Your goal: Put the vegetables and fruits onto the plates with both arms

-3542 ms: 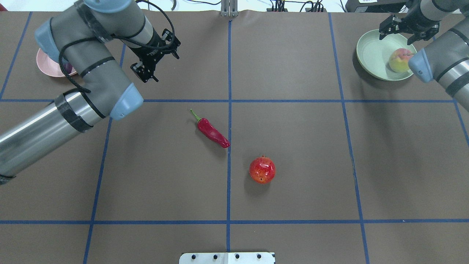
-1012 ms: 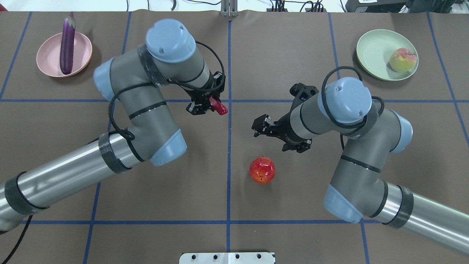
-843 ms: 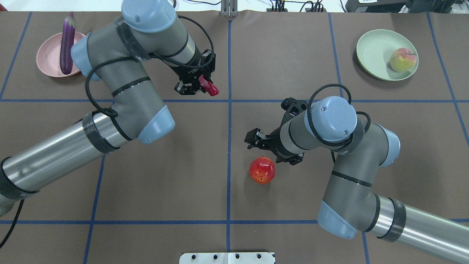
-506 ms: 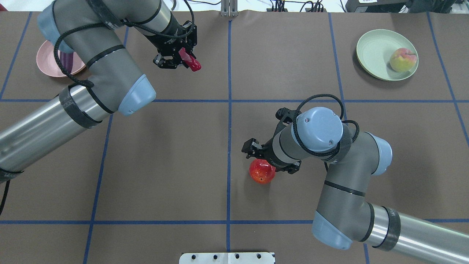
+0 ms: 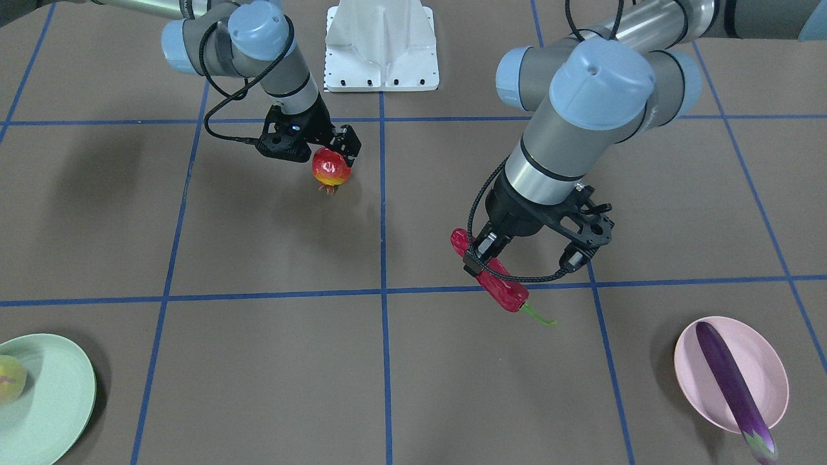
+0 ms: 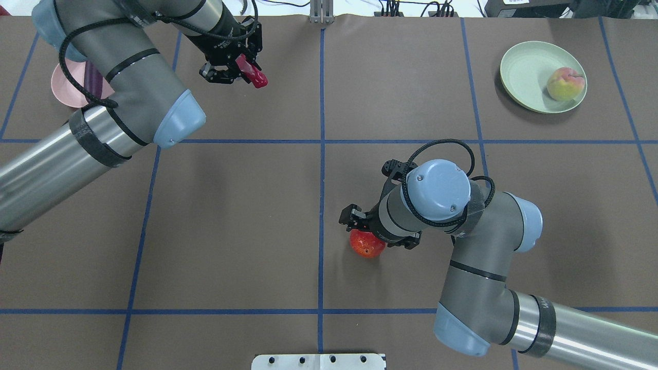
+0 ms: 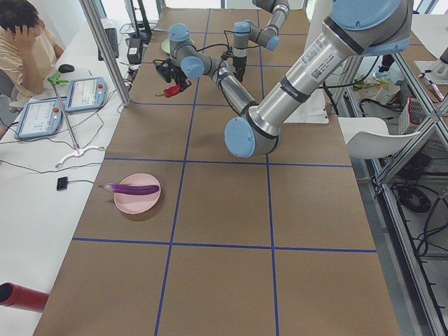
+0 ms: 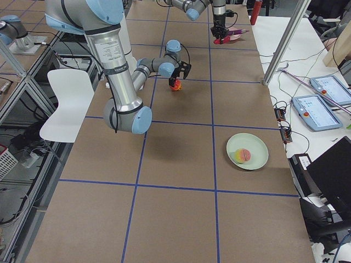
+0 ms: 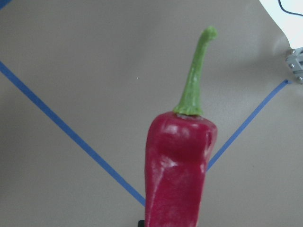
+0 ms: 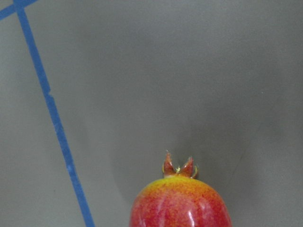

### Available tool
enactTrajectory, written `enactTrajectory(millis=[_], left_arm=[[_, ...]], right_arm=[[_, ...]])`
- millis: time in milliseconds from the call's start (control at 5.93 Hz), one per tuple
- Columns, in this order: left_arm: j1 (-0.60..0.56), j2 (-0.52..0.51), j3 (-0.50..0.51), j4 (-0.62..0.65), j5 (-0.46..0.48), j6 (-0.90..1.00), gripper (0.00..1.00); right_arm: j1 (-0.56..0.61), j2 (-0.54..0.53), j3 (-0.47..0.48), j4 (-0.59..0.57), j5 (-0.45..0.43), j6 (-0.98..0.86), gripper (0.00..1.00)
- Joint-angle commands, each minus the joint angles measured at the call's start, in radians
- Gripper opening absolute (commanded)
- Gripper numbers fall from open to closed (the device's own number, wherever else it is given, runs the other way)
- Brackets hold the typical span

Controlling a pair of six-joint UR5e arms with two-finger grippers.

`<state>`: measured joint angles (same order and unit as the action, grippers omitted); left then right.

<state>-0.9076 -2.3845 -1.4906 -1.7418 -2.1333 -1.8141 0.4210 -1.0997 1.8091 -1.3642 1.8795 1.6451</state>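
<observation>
My left gripper (image 5: 483,257) is shut on the red chili pepper (image 5: 496,282) and holds it above the table, apart from the pink plate (image 5: 769,381). The chili also shows in the overhead view (image 6: 253,78) and the left wrist view (image 9: 180,175). The purple eggplant (image 5: 730,381) lies across the pink plate. My right gripper (image 5: 326,154) is open and low, its jaws on either side of the pomegranate (image 5: 331,169), which rests on the table (image 6: 366,245) (image 10: 180,205). The peach (image 6: 565,84) lies on the mint green plate (image 6: 524,72).
The white base block (image 5: 381,45) stands at the robot's edge of the table. Blue tape lines (image 6: 321,180) divide the brown table into squares. In the overhead view my left arm covers part of the pink plate (image 6: 64,88). An operator (image 7: 21,35) sits beside the far end.
My left gripper picked the chili off the table and has carried it back and left toward the pink plate. My right gripper came from the green plate and has lowered around the pomegranate.
</observation>
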Motion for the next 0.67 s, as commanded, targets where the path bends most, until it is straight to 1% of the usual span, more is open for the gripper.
enactTrajectory(millis=[0, 337, 506], left_arm=[[-0.057, 0.002, 0.061, 0.001, 0.000, 0.114, 0.00], [-0.115, 0.002, 0.151, -0.001, 0.001, 0.261, 0.00], [-0.140, 0.002, 0.189, -0.008, 0.001, 0.312, 0.00]], right_arm=[[-0.021, -0.002, -0.010, 0.004, -0.017, -0.001, 1.00], [-0.025, -0.002, -0.011, 0.002, -0.034, 0.013, 0.98], [-0.031, -0.002, -0.010, -0.001, -0.067, 0.053, 0.99]])
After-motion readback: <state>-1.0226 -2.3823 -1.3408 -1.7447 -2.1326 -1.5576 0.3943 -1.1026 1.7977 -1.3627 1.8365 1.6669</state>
